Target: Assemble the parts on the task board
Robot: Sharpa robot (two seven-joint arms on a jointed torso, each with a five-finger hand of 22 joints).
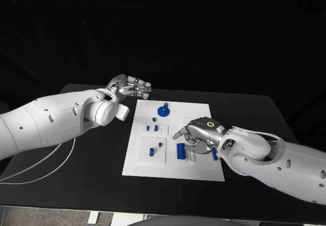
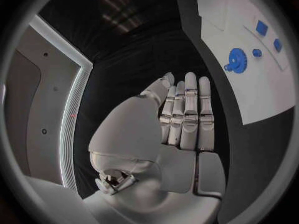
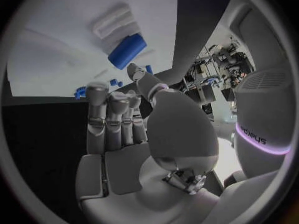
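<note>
Assembly appears barely begun: loose blue parts (image 1: 152, 151), a gear (image 1: 163, 111) and a cylinder (image 1: 181, 151) lie on the white board (image 1: 204, 172) mid-bench (image 1: 88, 174), right robot hand (image 1: 197, 134) hovering empty-fingered above the cylinder, left robot hand (image 1: 129, 87) clear, fingers straight, holding nothing.

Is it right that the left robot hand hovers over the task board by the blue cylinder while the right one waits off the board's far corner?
No, the sides are swapped. In the head view the right robot hand hovers over the task board by the blue cylinder, while the left robot hand waits off the board's far corner, holding nothing.
</note>
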